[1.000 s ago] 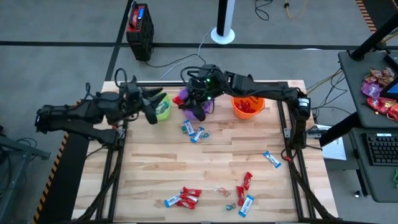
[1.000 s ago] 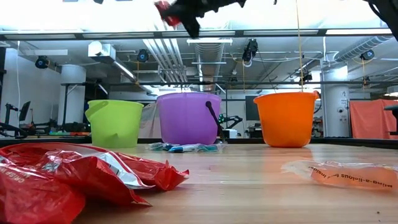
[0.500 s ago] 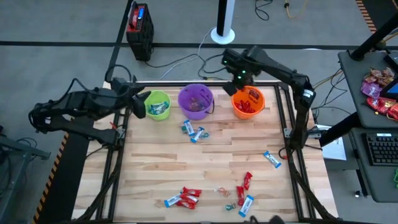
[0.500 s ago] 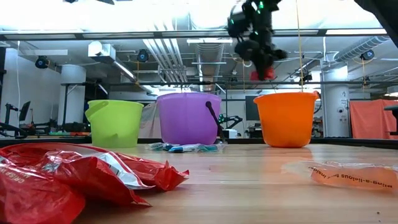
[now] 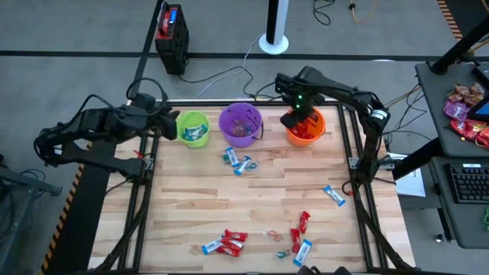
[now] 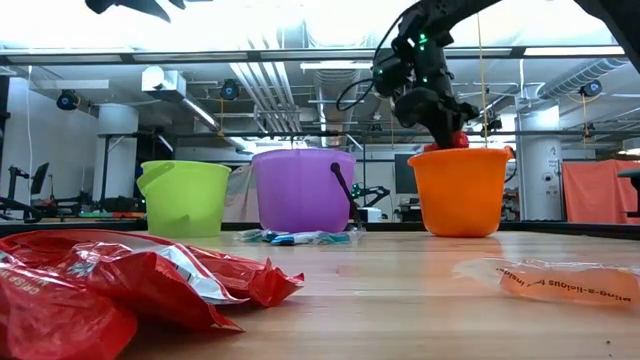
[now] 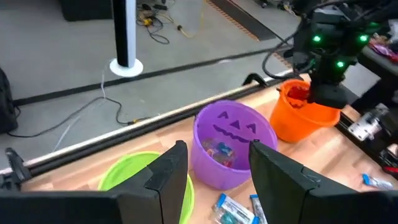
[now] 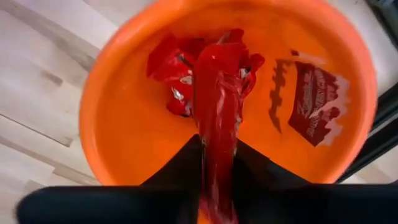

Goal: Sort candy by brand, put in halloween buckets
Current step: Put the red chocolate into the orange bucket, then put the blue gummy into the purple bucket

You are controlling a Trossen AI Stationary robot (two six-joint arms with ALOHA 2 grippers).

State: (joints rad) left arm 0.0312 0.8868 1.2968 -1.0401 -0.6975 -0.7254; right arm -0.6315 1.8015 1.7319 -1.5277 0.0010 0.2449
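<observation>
While a red-wrapped candy (image 8: 217, 118) hangs lengthwise between the right gripper's (image 8: 217, 163) two dark fingers, pinched at its upper end, it points straight down into the orange bucket (image 8: 124, 93). More red candies (image 8: 174, 68) lie on that bucket's floor, and another red wrapper (image 8: 314, 102) rests against its inner wall. From above, the right gripper (image 5: 296, 118) sits right over the orange bucket (image 5: 306, 134) at the far edge of the table (image 5: 260, 206); from table height it dips to the orange rim (image 6: 460, 155). The purple bucket (image 5: 241, 124) stands in the middle of the row with a few candies inside, and the lime green bucket (image 5: 193, 128) stands on the left side. The left gripper (image 5: 164, 126) waits just beside the green bucket, at the table's left edge, its fingers (image 7: 168, 174) spread apart and empty. Blue-and-white candies (image 5: 238, 162) lie near the purple bucket; another blue-and-white one (image 5: 334, 195) lies toward the right edge. Red and blue-and-white candies (image 5: 226, 243) and a second mixed group (image 5: 299, 233) sit along the near edge, with a tiny clear one (image 5: 272, 235) between them.
</observation>
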